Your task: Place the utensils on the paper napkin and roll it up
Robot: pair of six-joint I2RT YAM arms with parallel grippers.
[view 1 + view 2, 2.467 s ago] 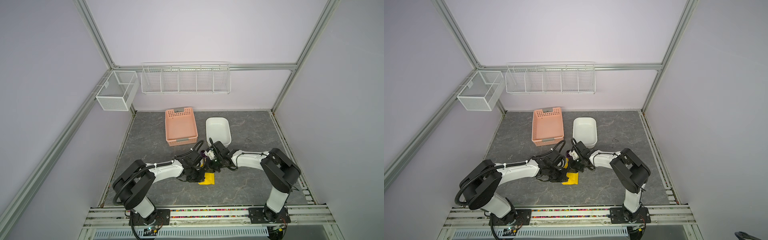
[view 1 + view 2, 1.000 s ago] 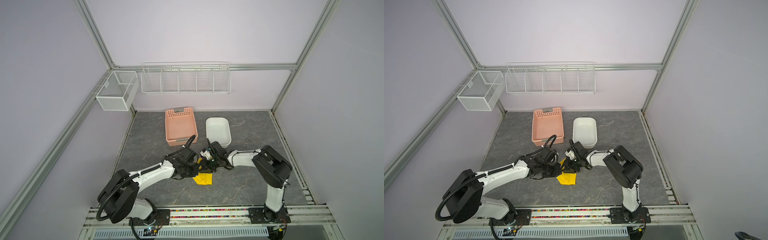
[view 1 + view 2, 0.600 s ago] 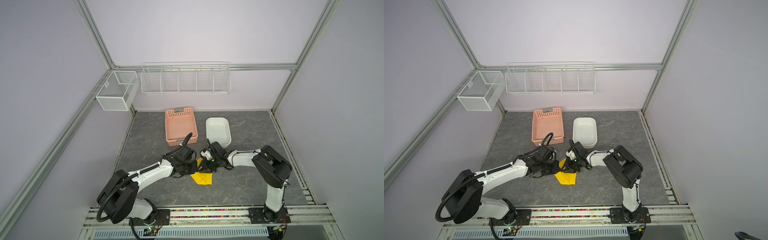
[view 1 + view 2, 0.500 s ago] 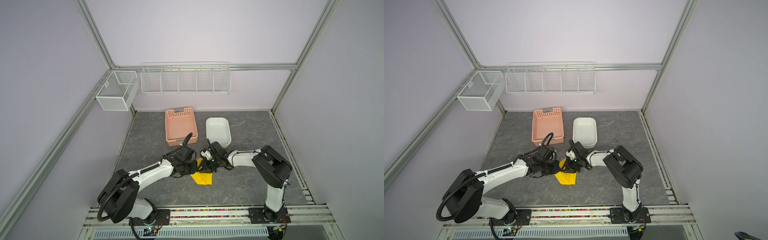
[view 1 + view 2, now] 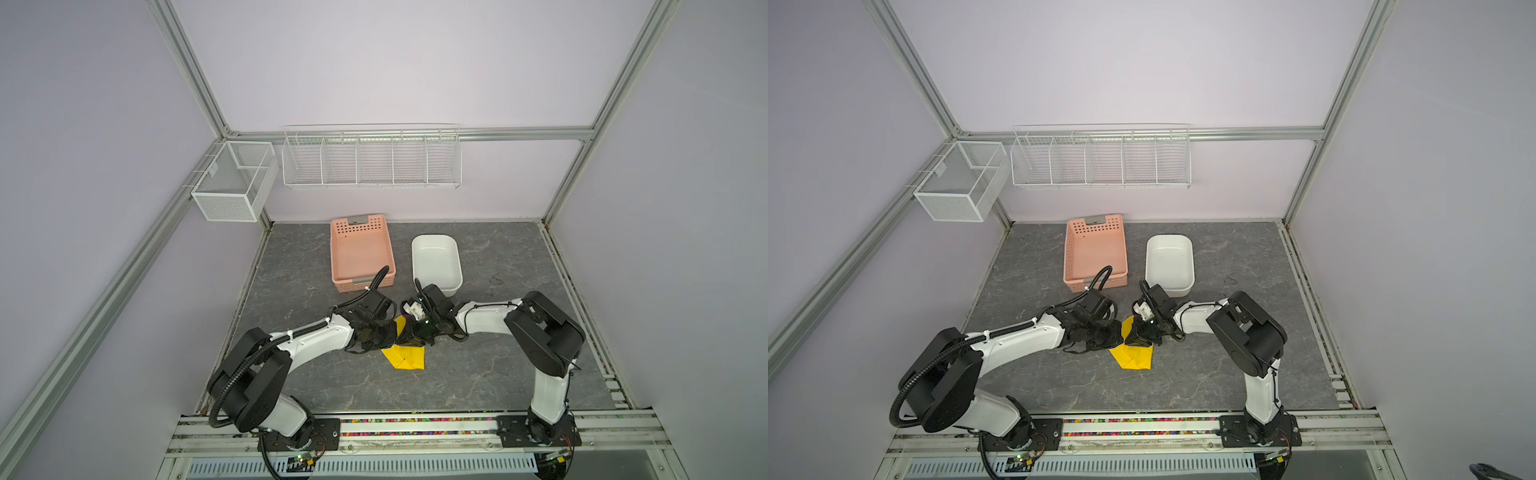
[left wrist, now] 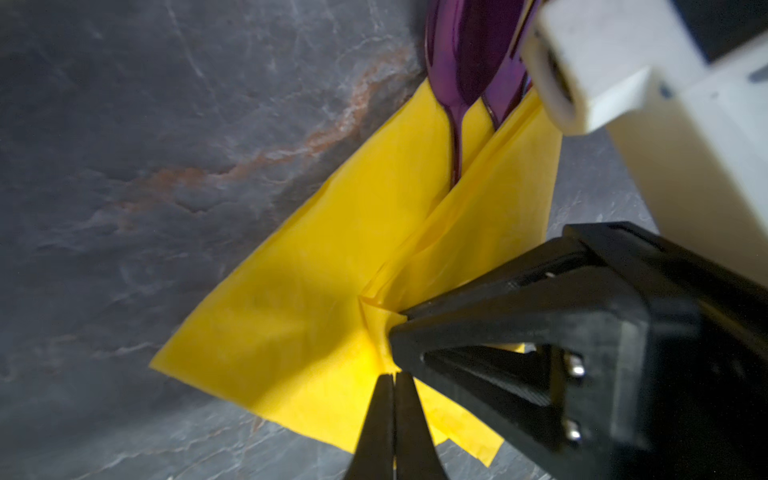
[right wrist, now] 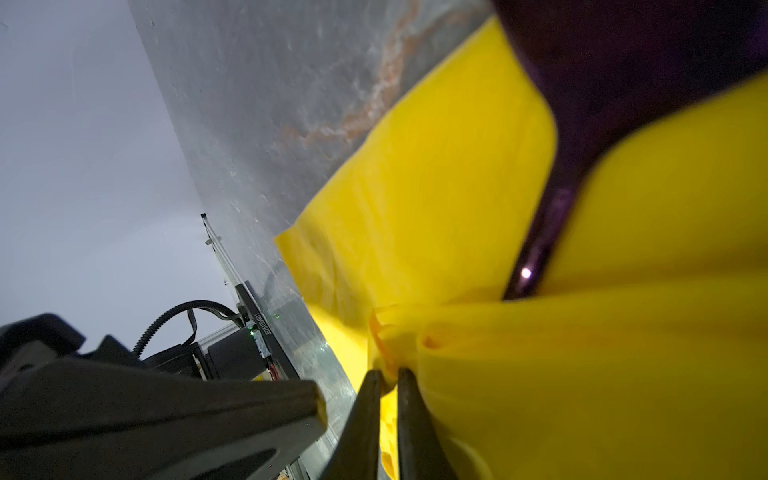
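Observation:
The yellow paper napkin (image 5: 406, 357) (image 5: 1134, 357) lies partly folded on the grey table between both arms. In the left wrist view the utensils' shiny purple heads (image 6: 461, 54) stick out of the napkin (image 6: 316, 291), with one flap folded over their handles. My left gripper (image 6: 392, 376) (image 5: 392, 334) is shut, its tips over the napkin's fold with nothing between them. My right gripper (image 7: 386, 374) (image 5: 410, 340) has closed on a bunched fold of the napkin (image 7: 436, 199). A dark purple utensil head (image 7: 623, 62) shows above that fold.
A pink perforated basket (image 5: 361, 253) and a white oblong tub (image 5: 436, 262) stand just behind the grippers. White wire racks (image 5: 372, 158) hang on the back wall and a mesh box (image 5: 232, 183) on the left rail. The table's front rail (image 5: 415, 422) runs below.
The right gripper's jaws have widened slightly at the napkin's fold. The left arm has moved slightly higher and further out to the left, its gripper staying shut at the napkin.

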